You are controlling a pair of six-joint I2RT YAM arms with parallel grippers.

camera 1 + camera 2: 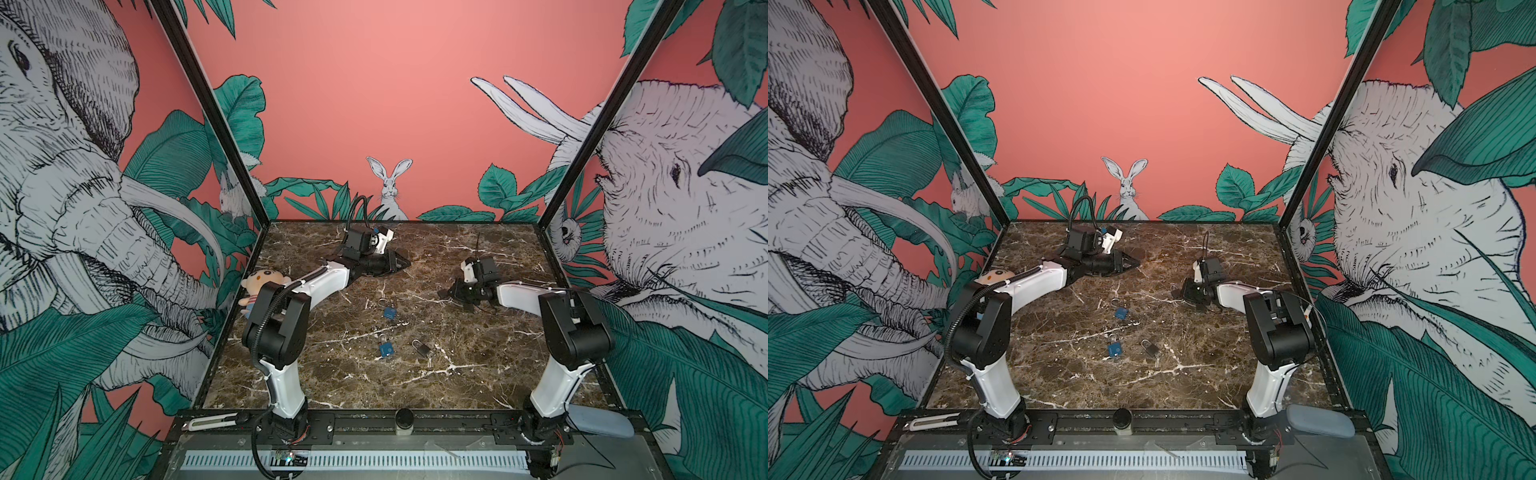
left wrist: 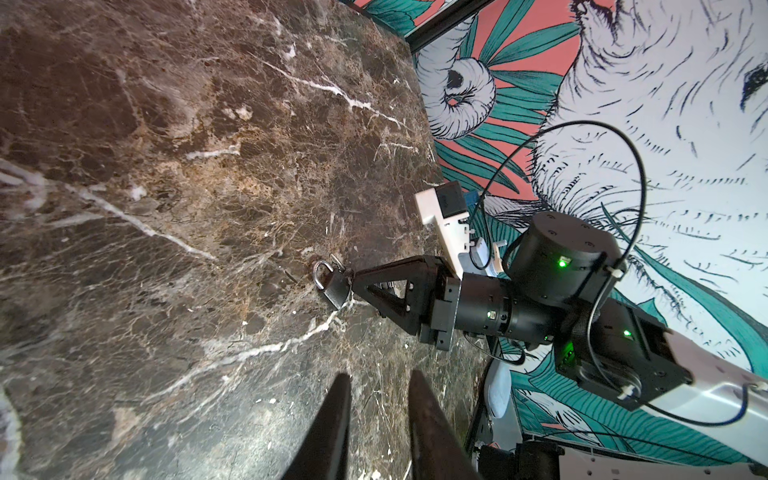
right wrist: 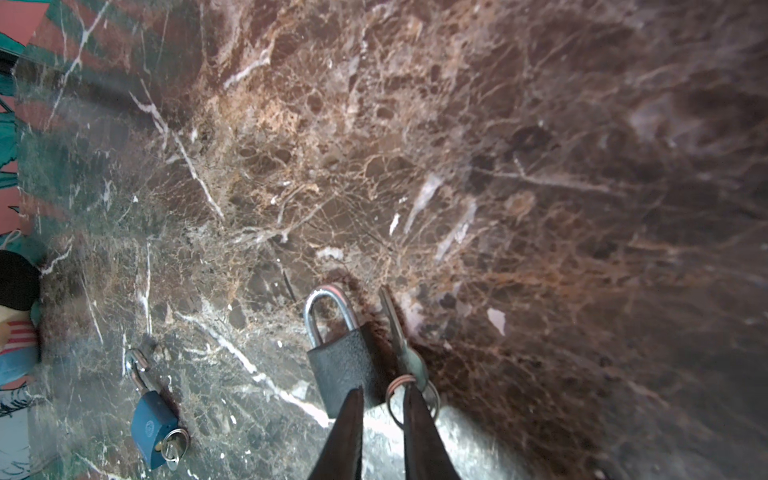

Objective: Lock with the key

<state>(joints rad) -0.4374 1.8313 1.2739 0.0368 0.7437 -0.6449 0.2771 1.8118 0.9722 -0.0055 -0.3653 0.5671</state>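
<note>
Nearest the front of the worktop (image 1: 478,374) lie a blue padlock (image 1: 385,349) and a small dark padlock (image 1: 420,348). Farther in, the right claw (image 3: 383,399) sits low, tips slightly parted at the base of the black padlock (image 3: 345,365), apparently gripping nothing; the shackle (image 3: 311,320) looks seated and the key (image 3: 395,328) lies just beside the body. This reads as the release; backing away must not snag the key ring (image 3: 409,388) by one tip. Farthest, the left claw (image 1: 405,262) hangs narrowly open, empty.
</note>
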